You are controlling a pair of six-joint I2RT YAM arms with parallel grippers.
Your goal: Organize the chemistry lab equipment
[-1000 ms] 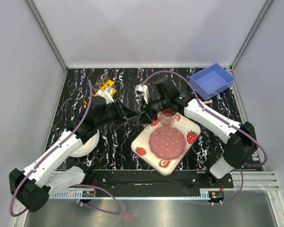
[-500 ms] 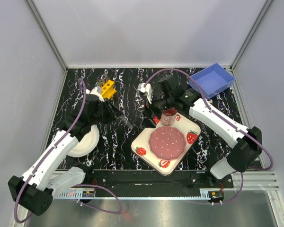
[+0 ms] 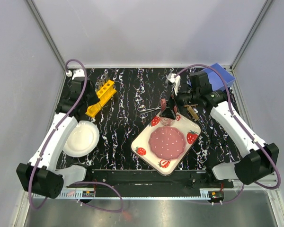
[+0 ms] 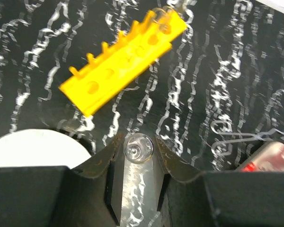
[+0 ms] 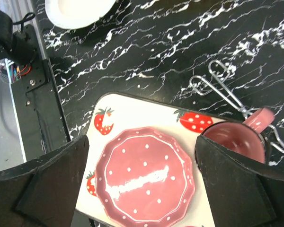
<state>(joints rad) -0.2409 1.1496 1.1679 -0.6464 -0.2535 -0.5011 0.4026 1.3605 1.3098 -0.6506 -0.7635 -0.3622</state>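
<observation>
My left gripper [image 4: 138, 156] is shut on a thin clear tube [image 4: 138, 147], seen end-on between its fingers. It hangs above the table's left side [image 3: 80, 94], near the yellow rack [image 3: 100, 98] [image 4: 123, 61], which lies flat with its row of holes showing. The metal tongs [image 3: 149, 111] [image 5: 217, 85] lie on the table beside the pink mug [image 3: 166, 118]. My right gripper [image 3: 168, 108] [image 5: 142, 182] stands wide open and empty above the strawberry tray [image 3: 141, 150]. A small wooden clamp [image 3: 191, 111] lies right of the mug.
A pink dotted plate [image 5: 146, 175] sits on the tray [image 5: 132, 111] with the mug [image 5: 236, 142] at the tray's far corner. The round white plate [image 3: 82, 138] [image 4: 33, 149] is at the left front. A blue bin [image 3: 220, 75] stands at the back right.
The two grippers met at the table's middle a second ago. The left arm has swung back left with the tube. The right gripper has opened and drawn back to the right.
</observation>
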